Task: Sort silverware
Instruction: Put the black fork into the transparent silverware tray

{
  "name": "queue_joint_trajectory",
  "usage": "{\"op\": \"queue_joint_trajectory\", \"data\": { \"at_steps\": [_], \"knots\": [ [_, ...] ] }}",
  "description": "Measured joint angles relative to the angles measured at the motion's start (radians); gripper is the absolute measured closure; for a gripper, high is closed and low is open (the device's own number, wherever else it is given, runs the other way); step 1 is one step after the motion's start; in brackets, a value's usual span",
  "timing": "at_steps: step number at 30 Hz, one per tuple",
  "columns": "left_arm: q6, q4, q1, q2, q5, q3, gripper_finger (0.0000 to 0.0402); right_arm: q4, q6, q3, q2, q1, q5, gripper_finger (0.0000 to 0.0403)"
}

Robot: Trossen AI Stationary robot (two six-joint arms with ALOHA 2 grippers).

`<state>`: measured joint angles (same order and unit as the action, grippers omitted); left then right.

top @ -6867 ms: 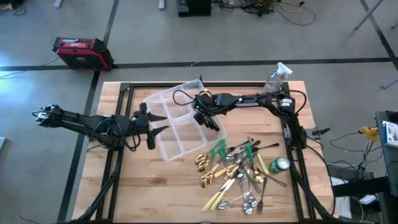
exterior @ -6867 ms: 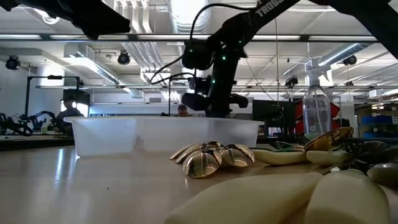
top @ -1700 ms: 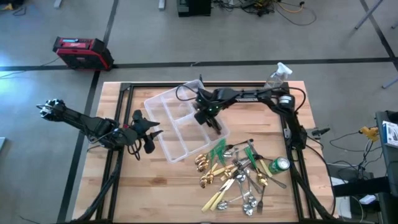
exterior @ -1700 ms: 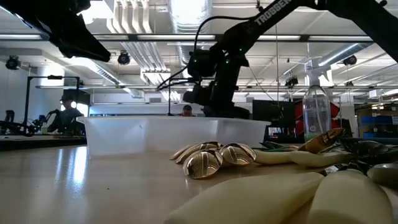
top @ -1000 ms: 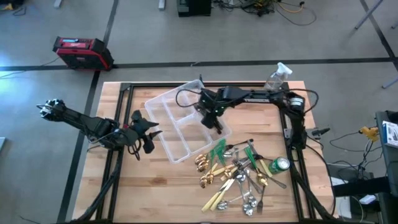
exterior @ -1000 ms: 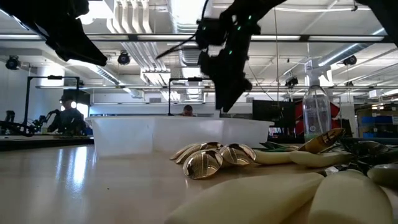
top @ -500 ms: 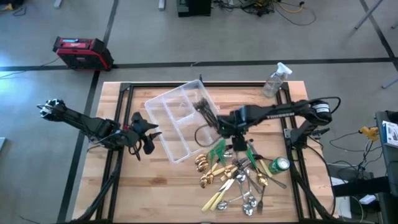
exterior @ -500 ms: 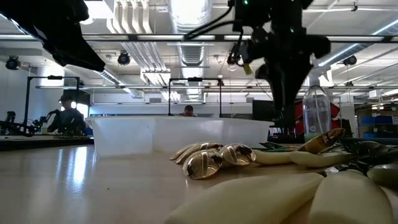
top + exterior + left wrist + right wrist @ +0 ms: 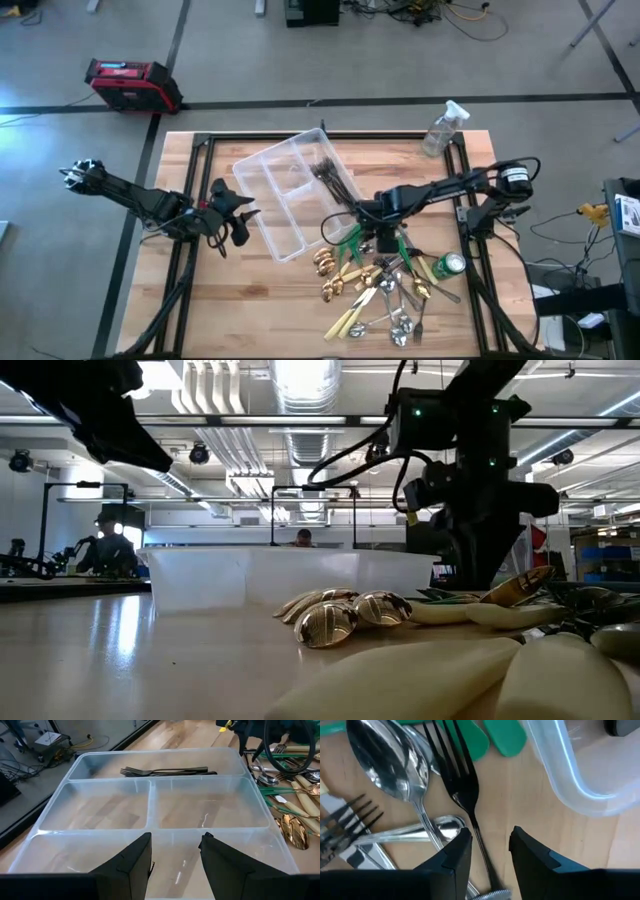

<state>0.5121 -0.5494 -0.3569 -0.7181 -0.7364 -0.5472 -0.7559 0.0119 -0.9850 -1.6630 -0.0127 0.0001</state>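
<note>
Black and slender, a dark fork point(image 9: 465, 795) is seen lying on the wood directly between the fingers of the right tool point(image 9: 487, 857), whose fingers stand apart on either side of the handle without clamping it. This right tool point(image 9: 372, 232) is held low over the upper edge of the silverware pile point(image 9: 385, 280), just beside the near corner of the clear plastic tray point(image 9: 262, 215). A shiny silver spoon point(image 9: 395, 765) is laid alongside the fork, another silver fork point(image 9: 345, 820) is seen at the side, and green handles point(image 9: 495, 737) are crossed above the tines. Several dark forks point(image 9: 167, 770) are already placed in the far long compartment of the tray point(image 9: 70, 865); the other compartments are seen bare. The left tool point(image 9: 243, 212) is held at the tray's left side, its fingers point(image 9: 130, 865) parted and gripping nothing. A green can point(image 9: 449, 264) is set at the right of the pile, and a clear spray bottle point(image 9: 443, 127) is stood near the far right corner. The bench point(image 9: 230, 310) is made of pale wooden planks in a black frame. Grey floor is seen beyond, with a red case point(image 9: 130, 83) lying on it.
</note>
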Motion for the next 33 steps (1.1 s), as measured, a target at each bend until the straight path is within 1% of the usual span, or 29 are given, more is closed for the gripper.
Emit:
{"op": "queue_joint_trajectory", "data": {
  "at_steps": [2,6,11,16,24,26,33],
  "knots": [
    [0.001,0.001,0.0,0.0,-0.007,0.0,0.0247,0.04,0.015,0.024,0.0,0.007,0.0,0.0301],
    [0.001,0.002,0.0,0.0,-0.011,0.0,0.0247,0.067,0.015,0.058,0.0,0.015,0.0,0.0323],
    [-0.003,0.003,0.0,0.0,-0.014,0.0,0.0247,0.076,0.029,0.061,0.0,0.015,0.031,0.0358],
    [-0.002,0.003,0.0,0.0,-0.014,0.0,0.0247,0.094,-0.004,0.061,0.0,0.015,0.026,0.0398],
    [-0.002,0.003,0.0,0.0,0.003,0.0,0.0247,0.091,-0.005,0.064,-0.007,0.014,0.004,0.0381],
    [-0.002,0.003,0.0,0.0,0.019,0.0,0.0247,0.078,-0.005,0.064,-0.008,0.014,0.003,0.0376],
    [-0.002,0.003,0.0,0.0,0.021,0.0,0.0247,0.014,-0.004,0.065,-0.008,-0.008,0.004,0.035]
  ]
}}
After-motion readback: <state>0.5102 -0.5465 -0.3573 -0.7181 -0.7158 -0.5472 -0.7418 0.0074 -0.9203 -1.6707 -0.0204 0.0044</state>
